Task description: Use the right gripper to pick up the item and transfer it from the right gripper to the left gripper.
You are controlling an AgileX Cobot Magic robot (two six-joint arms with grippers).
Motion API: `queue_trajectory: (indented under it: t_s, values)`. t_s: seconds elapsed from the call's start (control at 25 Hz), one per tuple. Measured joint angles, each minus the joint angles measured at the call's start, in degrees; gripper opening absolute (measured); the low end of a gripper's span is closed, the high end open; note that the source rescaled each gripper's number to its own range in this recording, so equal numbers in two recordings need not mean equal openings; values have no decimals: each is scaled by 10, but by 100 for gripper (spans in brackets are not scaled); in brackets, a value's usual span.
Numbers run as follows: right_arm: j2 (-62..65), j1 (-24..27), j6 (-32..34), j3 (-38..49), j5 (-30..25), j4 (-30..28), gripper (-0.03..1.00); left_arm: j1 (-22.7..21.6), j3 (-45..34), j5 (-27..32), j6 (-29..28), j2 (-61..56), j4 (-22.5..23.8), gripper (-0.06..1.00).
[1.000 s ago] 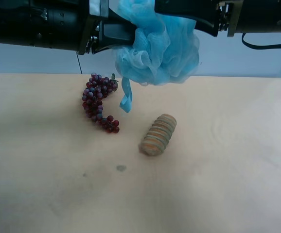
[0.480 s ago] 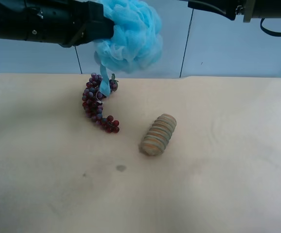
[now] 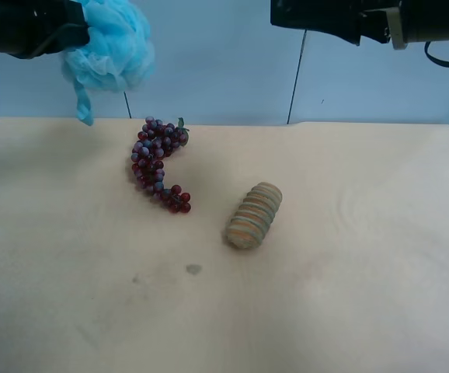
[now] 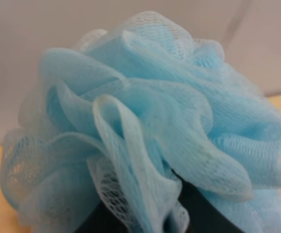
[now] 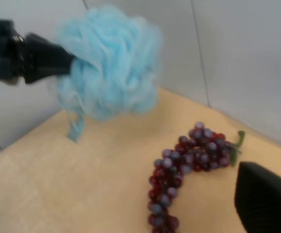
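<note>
**Exterior high view.** Pale worktop (image 3: 349, 295) before a light-blue wall (image 3: 209, 70). Light-blue bath pouf (image 3: 109, 40) at the view's upper left, raised off the worktop, clamped at its side in the left claw (image 3: 75, 35). Blue ribbon (image 3: 82, 105) dangling beneath the pouf, clear of the surface. Right claw (image 3: 280, 14) at the view's upper right, well apart from the pouf, carrying nothing. Purple-red grape bunch (image 3: 156, 162) lying on the worktop near its far edge. Striped tan-orange roll (image 3: 253, 216) near the grapes, toward the centre, not touching them.

**Right wrist view.** Bath pouf (image 5: 109, 68) in mid-air, gripped by the left claw (image 5: 58, 58), which is closed tight into the mesh. Ribbon (image 5: 75, 128) hanging below. Grape bunch (image 5: 189, 160) flat on the worktop (image 5: 58, 194). One black finger (image 5: 267, 199) of the right claw at the frame corner and a dark sliver at the opposite edge: spread wide, nothing between.

**Left wrist view.** Ruffled mesh of the pouf (image 4: 145, 126) filling the frame. Dark claw finger (image 4: 203, 216) part-buried beneath it.
</note>
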State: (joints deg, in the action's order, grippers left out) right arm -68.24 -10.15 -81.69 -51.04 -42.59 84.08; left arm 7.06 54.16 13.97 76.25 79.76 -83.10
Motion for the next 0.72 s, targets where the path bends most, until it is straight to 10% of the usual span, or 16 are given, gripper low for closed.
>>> queue_trajectory:
  t_s: [0.72]
  values:
    - [0,0,15,0,8,-13,97,-124,0,-79,16,149,68,0]
